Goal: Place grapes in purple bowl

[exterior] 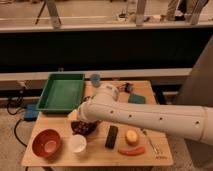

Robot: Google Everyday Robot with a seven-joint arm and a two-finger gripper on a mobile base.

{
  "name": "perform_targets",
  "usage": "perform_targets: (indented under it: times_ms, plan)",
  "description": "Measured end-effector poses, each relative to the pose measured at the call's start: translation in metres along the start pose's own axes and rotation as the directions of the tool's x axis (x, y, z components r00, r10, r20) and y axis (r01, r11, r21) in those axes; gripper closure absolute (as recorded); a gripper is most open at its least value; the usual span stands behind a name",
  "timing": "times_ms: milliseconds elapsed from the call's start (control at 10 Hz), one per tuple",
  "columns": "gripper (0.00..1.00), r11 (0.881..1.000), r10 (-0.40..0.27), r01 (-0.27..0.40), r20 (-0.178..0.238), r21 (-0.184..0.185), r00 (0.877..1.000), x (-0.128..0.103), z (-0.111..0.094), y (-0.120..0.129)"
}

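Looks like the drop-off step: gripper (80, 118) well up right over the purple bowl (84, 127), mostly hidden behind the big white arm (150, 116), so can't tell whether anything is pinched or let go, and can't honestly see the grapes either, probably in or just above that bowl. Best played slow here: stay centred over the bowl, release low so nothing bounces out, then lift straight up to avoid tipping the rim or nudging the white cup (77, 143) just beside it. Small wooden table (160, 156), pretty crowded: red bowl (47, 142) at the front left, green tray (61, 92) at the back left, blue cup (95, 80) behind, black block (112, 136), something yellow (131, 136) and a carrot (131, 150) to the front right. Long dark counter behind, cables on the floor at left
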Motion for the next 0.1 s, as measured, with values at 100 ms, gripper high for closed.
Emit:
perform_targets:
  times_ms: [100]
  plan:
    - [0.20, 1.000, 0.002, -0.002, 0.000, 0.001, 1.000, 0.0008, 0.0001, 0.0007]
